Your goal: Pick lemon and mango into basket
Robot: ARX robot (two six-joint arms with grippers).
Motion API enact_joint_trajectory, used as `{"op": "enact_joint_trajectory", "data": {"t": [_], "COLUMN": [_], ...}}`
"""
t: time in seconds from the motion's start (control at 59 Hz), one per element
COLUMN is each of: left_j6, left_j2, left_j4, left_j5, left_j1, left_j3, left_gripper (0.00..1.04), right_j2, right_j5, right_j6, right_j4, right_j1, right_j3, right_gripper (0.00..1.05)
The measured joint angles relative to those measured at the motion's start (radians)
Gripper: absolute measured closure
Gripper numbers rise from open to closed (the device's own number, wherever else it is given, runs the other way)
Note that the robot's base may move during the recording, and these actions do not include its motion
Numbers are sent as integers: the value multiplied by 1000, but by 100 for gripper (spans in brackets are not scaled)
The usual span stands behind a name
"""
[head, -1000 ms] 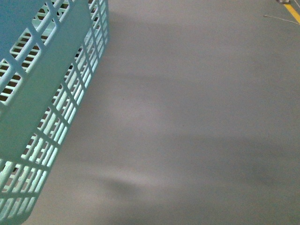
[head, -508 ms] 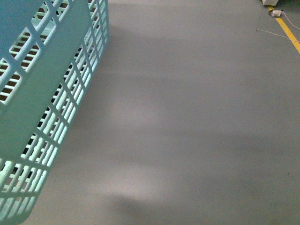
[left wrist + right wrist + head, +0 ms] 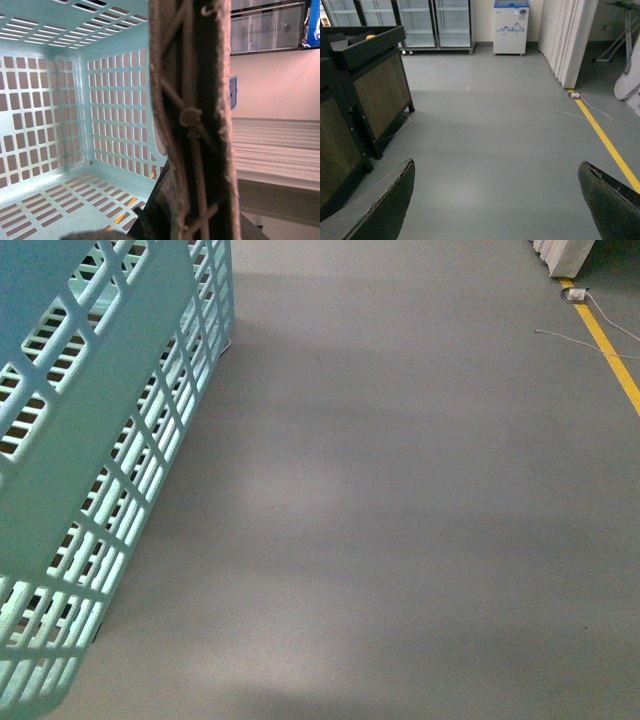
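The light teal basket (image 3: 95, 455) hangs at the left of the front view, its lattice wall above the grey floor. In the left wrist view I look down into the basket (image 3: 60, 115); the part of its inside that shows holds no fruit. Its brown hoop handle (image 3: 195, 125) runs across the middle, and my left gripper (image 3: 195, 220) is shut on it, with dark fingers (image 3: 150, 212) on either side. My right gripper (image 3: 497, 210) is open over bare floor, nothing between its fingers (image 3: 385, 210). The lemon and the mango are out of view.
A yellow floor line (image 3: 610, 350) with a white cable and plug (image 3: 575, 295) runs at the right. Dark wooden bins (image 3: 365, 80) stand on one side of the right wrist view, glass-door fridges (image 3: 420, 22), a white freezer (image 3: 510, 27) and a white folding partition (image 3: 567, 37) beyond.
In the front view the floor has slid past: the yellow line and cable came further into the picture and a white object appeared at the top right. The basket kept its place.
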Motion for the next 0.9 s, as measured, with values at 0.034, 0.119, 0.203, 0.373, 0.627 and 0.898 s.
{"op": "enact_joint_trajectory", "data": {"t": [0.034,0.119,0.203,0.373,0.627,0.898], "left_j6": [0,0,0,0,0,0], "left_j2": [0,0,0,0,0,0], "left_j4": [0,0,0,0,0,0], "left_j5": [0,0,0,1,-1,0], "left_j1": [0,0,0,0,0,0], "left_j3": [0,0,0,0,2,2], "left_gripper": [100,100,100,100,100,100], "right_j2": [0,0,0,0,0,0], "right_j5": [0,0,-1,0,0,0], "right_j6": [0,0,-1,0,-1,0], "right_j4": [0,0,0,0,0,0], "right_j1": [0,0,0,0,0,0], "right_j3": [0,0,0,0,0,0], "right_gripper": [9,9,9,9,9,9]}}
